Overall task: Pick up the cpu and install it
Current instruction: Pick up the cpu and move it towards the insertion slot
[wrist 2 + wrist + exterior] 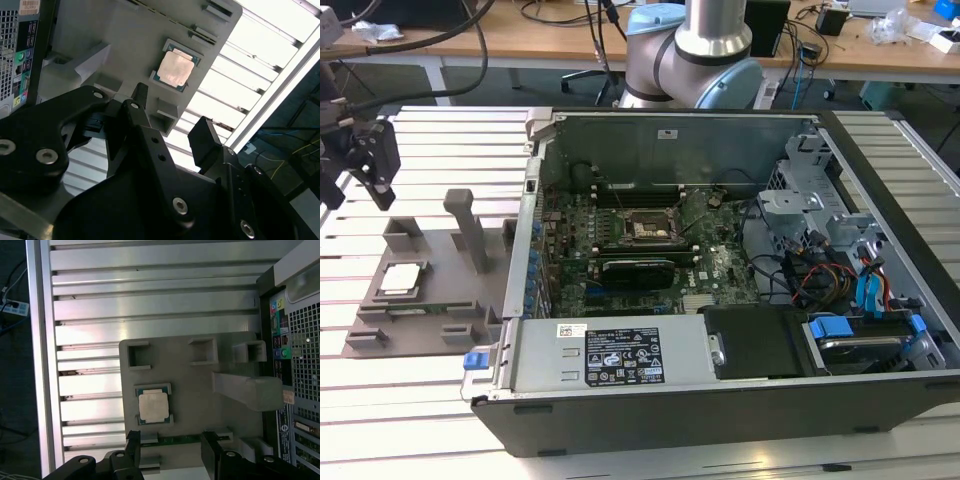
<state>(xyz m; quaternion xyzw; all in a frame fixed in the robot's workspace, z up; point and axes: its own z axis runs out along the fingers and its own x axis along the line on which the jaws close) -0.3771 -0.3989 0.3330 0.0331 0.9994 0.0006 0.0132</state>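
The cpu (400, 280) is a small square chip with a silver top, lying flat in a recess of the grey fixture tray (440, 250) at the exterior view's left. Both wrist views look down on the cpu (174, 69) (153, 406) in that recess. My gripper (375, 165) hangs above the tray and off the chip, toward the exterior view's left. Its two black fingers (132, 442) stand apart with nothing between them, so the gripper (170, 445) (172, 107) is open and apart from the cpu.
An open computer case (720, 380) fills the exterior view's right, with the motherboard socket (650, 228) near its middle. A tall grey post (470, 230) rises from the tray beside the cpu. Everything rests on a ribbed aluminium table (420, 420).
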